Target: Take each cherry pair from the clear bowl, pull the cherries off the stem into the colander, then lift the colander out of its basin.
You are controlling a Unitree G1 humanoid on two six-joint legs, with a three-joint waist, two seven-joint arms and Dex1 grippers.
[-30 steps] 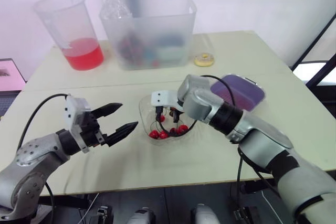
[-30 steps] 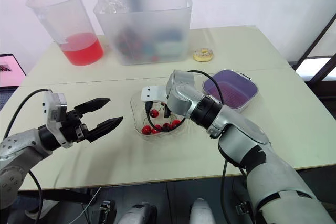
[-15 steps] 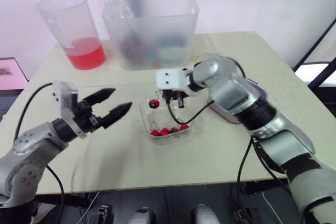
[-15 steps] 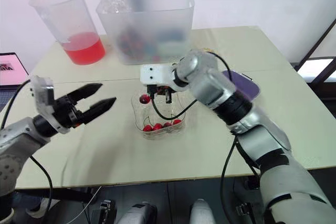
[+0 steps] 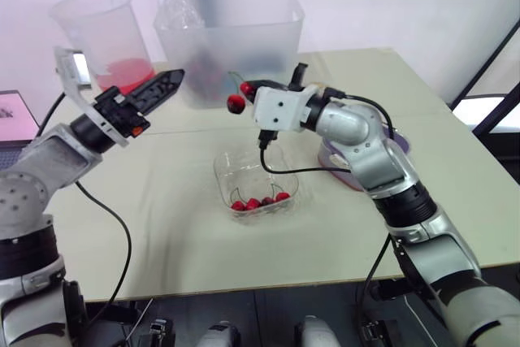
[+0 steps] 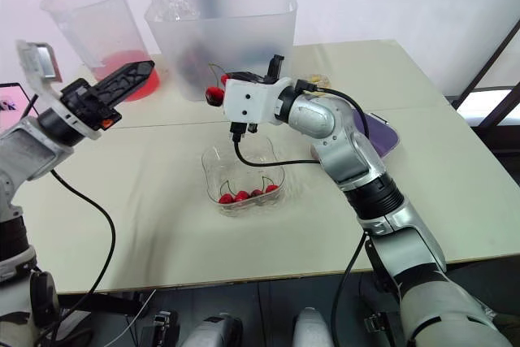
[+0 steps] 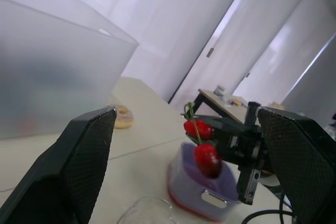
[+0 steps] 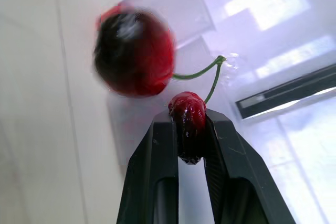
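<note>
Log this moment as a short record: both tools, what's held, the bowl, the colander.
Right tool: shut on one cherry of the cherry pair, up in the air
Stem: intact, second cherry hanging free
Left tool: open, in the air, apart from the pair
Clear bowl: more cherries at its bottom
Colander: purple, partly hidden behind the right arm

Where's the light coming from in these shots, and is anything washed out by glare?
Right wrist view: bright windows behind the right gripper wash out the background, and the free cherry carries a white glint. Left wrist view: the left gripper reads dark against glowing curtains. Left eye view: backlight behind the tub, faint shadows on the table.
</note>
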